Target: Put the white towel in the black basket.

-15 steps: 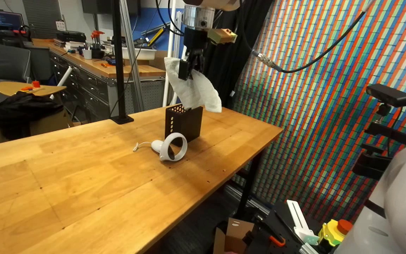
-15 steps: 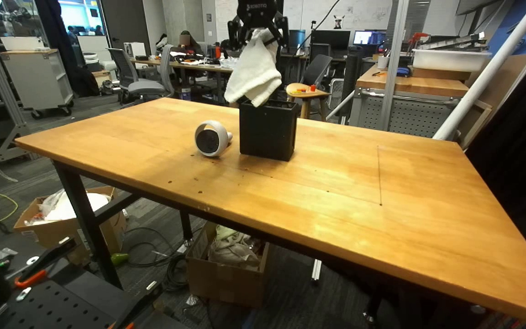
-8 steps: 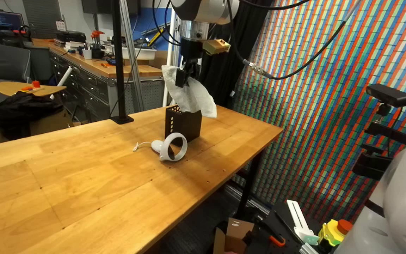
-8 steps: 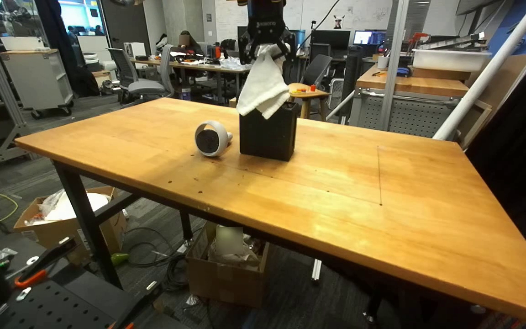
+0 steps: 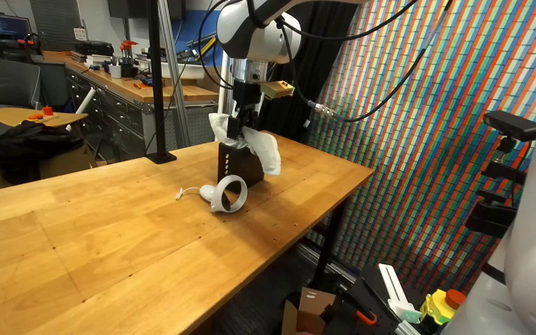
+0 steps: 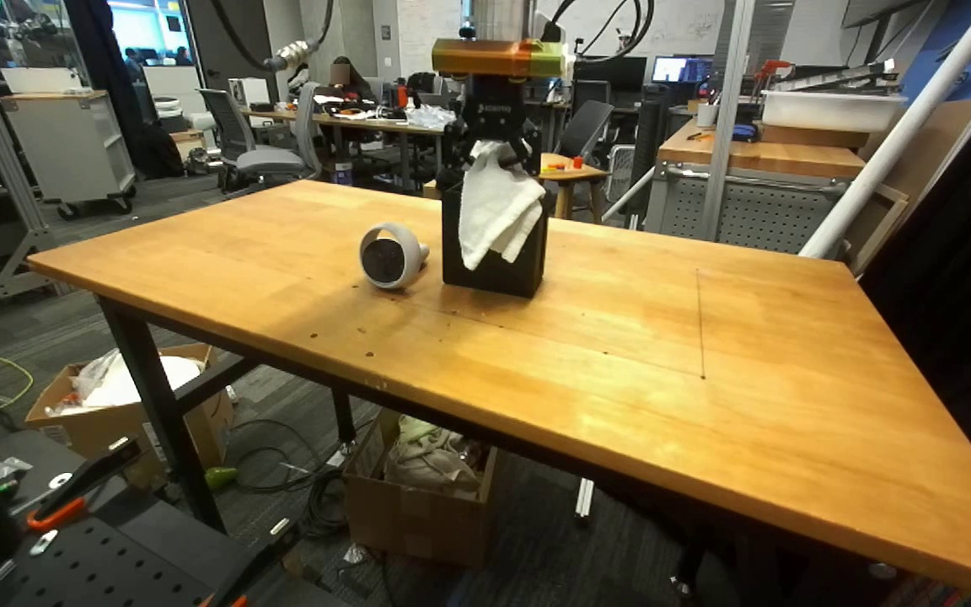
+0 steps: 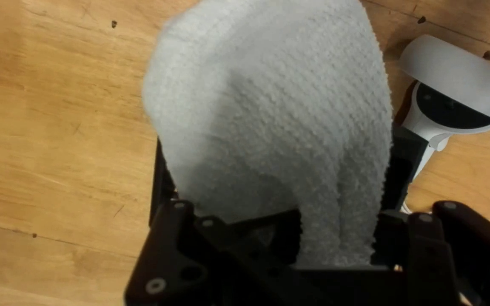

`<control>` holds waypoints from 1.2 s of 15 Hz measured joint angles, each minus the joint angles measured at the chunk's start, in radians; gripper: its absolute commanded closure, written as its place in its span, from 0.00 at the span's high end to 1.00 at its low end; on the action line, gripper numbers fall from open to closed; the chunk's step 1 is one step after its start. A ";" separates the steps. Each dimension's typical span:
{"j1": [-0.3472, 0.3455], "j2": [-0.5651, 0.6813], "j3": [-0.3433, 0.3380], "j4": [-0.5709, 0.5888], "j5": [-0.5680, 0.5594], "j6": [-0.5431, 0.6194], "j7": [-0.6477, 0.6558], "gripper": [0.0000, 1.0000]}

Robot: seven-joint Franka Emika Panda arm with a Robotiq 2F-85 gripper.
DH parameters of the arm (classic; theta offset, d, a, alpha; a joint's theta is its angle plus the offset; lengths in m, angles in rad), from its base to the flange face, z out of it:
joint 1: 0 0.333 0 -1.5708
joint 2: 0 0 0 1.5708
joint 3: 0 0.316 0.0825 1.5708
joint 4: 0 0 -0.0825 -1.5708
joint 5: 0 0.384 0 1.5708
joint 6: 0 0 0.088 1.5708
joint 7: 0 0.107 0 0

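The white towel (image 6: 498,215) is bunched in my gripper (image 6: 492,169) at the top of the black basket (image 6: 494,276). In both exterior views my gripper (image 5: 239,130) is at the basket's mouth, pointing down. One part of the towel (image 5: 265,149) hangs outside over a wall of the basket (image 5: 237,165); another sticks out on the opposite side. In the wrist view the gripper (image 7: 336,238) has its dark pads against both sides of the towel (image 7: 279,106), which covers most of the basket (image 7: 404,157). The basket's inside is mostly hidden.
A white ring-shaped controller (image 5: 229,195) lies on the wooden table (image 5: 110,223) close beside the basket; it also shows in the wrist view (image 7: 462,80). A black post (image 5: 156,83) stands at the table's far edge.
My gripper has moved down with the towel from above the basket to its rim. The towel's hanging part has dropped lower along the basket's outer wall. The basket and controller have not moved.
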 measured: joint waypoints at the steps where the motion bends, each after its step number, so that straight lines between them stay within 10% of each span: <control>1: -0.003 0.013 0.002 0.002 0.008 0.002 -0.005 0.00; 18: -0.098 0.068 0.031 0.004 0.269 0.005 -0.209 0.00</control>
